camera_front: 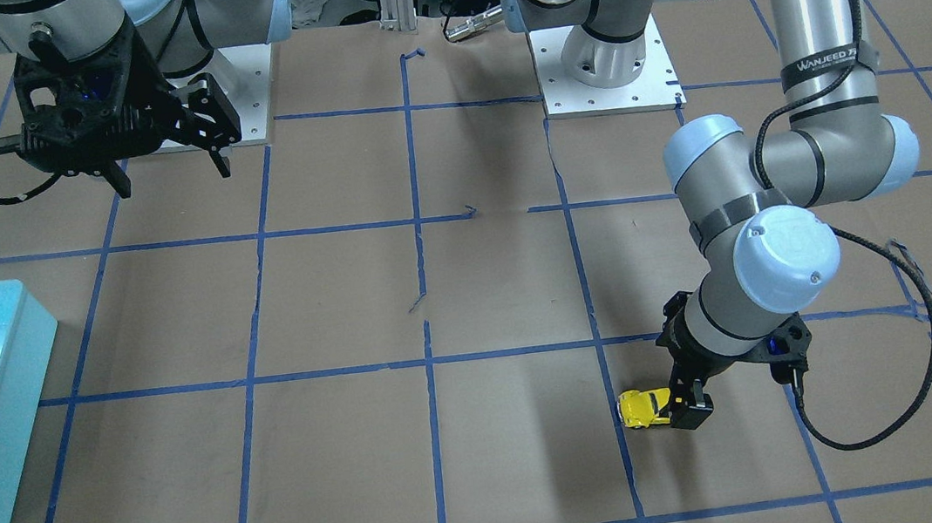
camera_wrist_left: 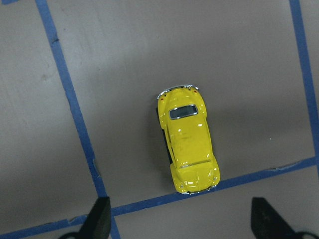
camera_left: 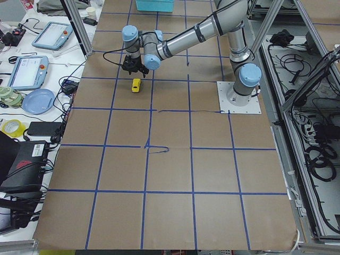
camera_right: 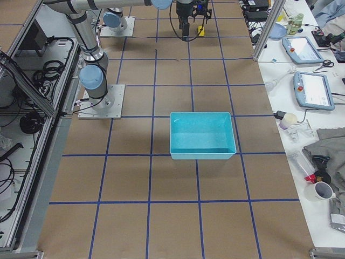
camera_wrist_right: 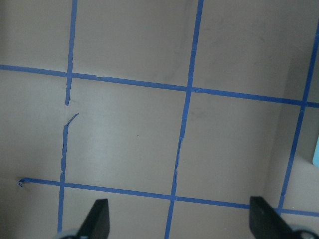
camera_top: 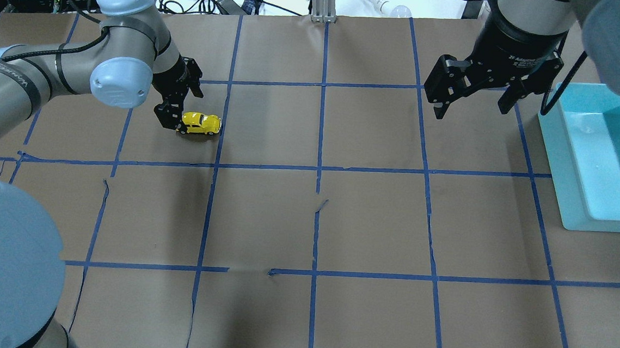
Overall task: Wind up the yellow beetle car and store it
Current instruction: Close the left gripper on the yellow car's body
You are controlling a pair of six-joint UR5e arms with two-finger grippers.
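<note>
- The yellow beetle car (camera_wrist_left: pixel 188 144) is standing on its wheels on the brown table (camera_top: pixel 372 222), on the robot's left side.
- One end of the car is resting on a blue tape line (camera_wrist_left: pixel 75 114).
- The left gripper (camera_wrist_left: pixel 182 221) is held well above the car, and its fingertips (camera_wrist_left: pixel 99 216) are spread wide apart.
- Nothing is held between them. The car is lined up with the gap, but it lies well below the tips, not inside.
- No finger is touching the car.
- The right gripper (camera_top: pixel 473 103) is held up over the table on the other side. Its fingers are apart too, and nothing is held in it.
- A blue box (camera_top: pixel 558 169) is set on the table on the robot's right, well apart from the car. It is likely the place where the car is meant to be stored.
- The step in hand looks like the first one: the car is being lined up for a grab, and it does not look wound up yet.
- For the next move, the left gripper needs to be brought down over the car so that one finger is on each side.
- Then the fingers need to be closed gently, since the car is tiny and could be knocked away.
- After that, the car can be pulled back on its wheels so that it is wound up, and then carried to the box.
</note>
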